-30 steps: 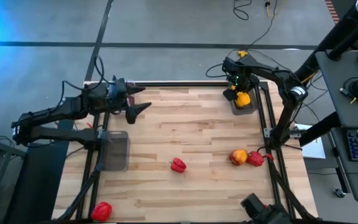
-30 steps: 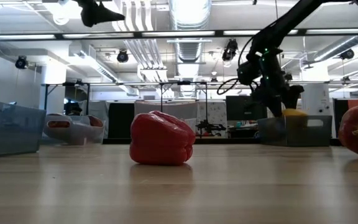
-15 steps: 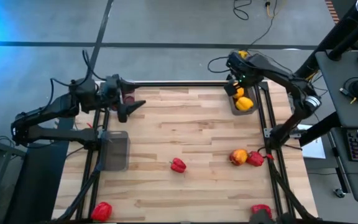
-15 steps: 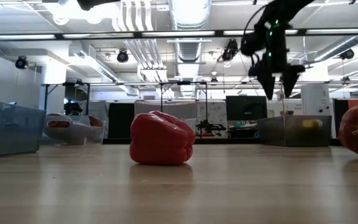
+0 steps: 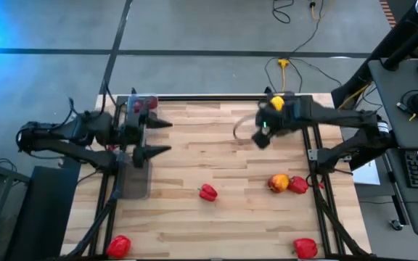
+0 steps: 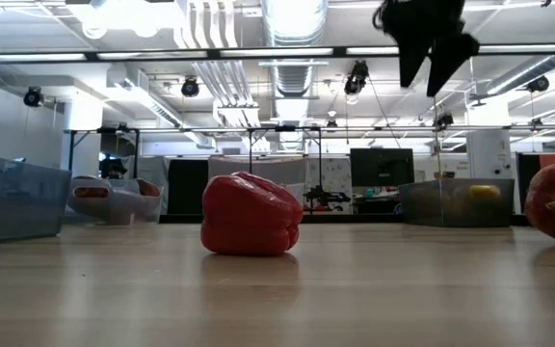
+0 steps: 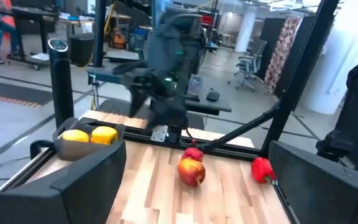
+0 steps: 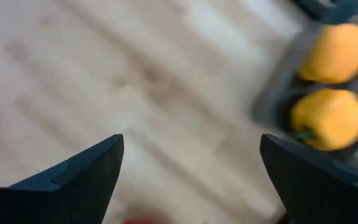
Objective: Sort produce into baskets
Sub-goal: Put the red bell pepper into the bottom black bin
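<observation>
My right gripper (image 5: pixel 256 136) is open and empty, high above the table a little left of the far-right basket (image 6: pixel 451 204); it shows at the top of the low view (image 6: pixel 422 85). That basket holds two yellow peppers (image 8: pixel 328 118) (image 7: pixel 86 135). My left gripper (image 5: pixel 162 138) is open and empty at the table's left edge, above the grey basket (image 5: pixel 134 177). A red pepper (image 5: pixel 207 192) lies mid-table. An orange-red fruit (image 5: pixel 277 183) and a red pepper (image 5: pixel 299 185) lie side by side near the right edge.
A bin (image 5: pixel 142 105) at the far left corner holds red pieces. Red peppers lie at the near left corner (image 5: pixel 119 245) and the near right corner (image 5: pixel 305 248). Black frame rails run along the table's left and right edges. Bare wood lies between the baskets.
My right gripper has risen out of the far-right basket, leaving a yellow pepper in it, and has swung toward the table's left and near side. My left gripper has moved a little nearer, over the grey basket.
</observation>
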